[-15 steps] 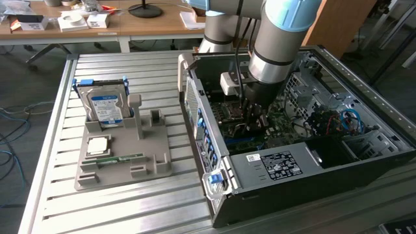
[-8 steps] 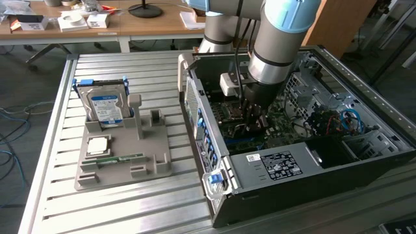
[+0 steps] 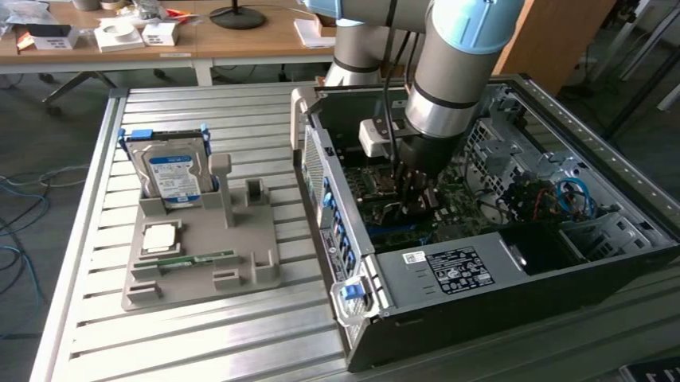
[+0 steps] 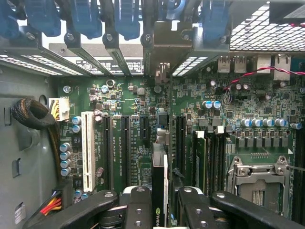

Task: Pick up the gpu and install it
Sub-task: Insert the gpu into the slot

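The arm reaches down into the open computer case [image 3: 499,263], which lies on its side on the slatted metal desk [image 3: 244,318], and the hand [image 3: 412,191] hangs low over the green motherboard [image 3: 396,231] inside. In the wrist view the hand [image 4: 164,200] is partly closed, its two black fingers [image 4: 138,205] pressed against either side of the gpu [image 4: 159,181], which it holds edge-on between them. The card stands upright on its long edge, a thin black-and-pale strip with a small green logo near the fingers, running away from the hand toward the rear bracket openings [image 4: 157,52] of the case. It sits in line with one of the dark expansion slots [image 4: 125,143] on the motherboard [image 4: 143,95], a few slots away from a white slot [image 4: 86,148] and near the memory sticks [image 4: 205,152] and the processor socket [image 4: 257,181]; whether it is fully seated in the slot I cannot tell. On the desk at the exterior view's left, well apart from the case, a grey holder [image 3: 202,263] carries a hard drive [image 3: 173,171] standing upright with a blue-and-white label, a square processor [image 3: 159,236] lying flat, and a narrow green memory stick [image 3: 197,259] lying just beside it.
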`<state>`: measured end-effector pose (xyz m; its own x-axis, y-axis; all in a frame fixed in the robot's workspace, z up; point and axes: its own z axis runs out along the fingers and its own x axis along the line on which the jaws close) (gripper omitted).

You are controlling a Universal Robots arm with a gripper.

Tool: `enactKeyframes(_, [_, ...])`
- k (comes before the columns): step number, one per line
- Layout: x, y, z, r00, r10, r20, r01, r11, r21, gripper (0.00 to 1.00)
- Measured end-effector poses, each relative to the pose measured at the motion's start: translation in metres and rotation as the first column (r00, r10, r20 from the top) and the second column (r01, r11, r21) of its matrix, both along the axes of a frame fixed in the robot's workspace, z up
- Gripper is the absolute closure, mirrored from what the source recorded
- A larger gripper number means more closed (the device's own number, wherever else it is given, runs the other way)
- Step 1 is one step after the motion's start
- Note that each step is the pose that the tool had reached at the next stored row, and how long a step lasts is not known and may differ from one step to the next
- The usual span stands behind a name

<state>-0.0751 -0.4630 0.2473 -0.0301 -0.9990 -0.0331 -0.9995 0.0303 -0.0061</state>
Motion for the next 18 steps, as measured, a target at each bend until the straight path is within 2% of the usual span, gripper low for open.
enactKeyframes(18, [-0.0002, -0.0001, 0.0001, 1.0000, 0.000, -0.0003, 0.000, 1.0000, -0.0003, 0.73])
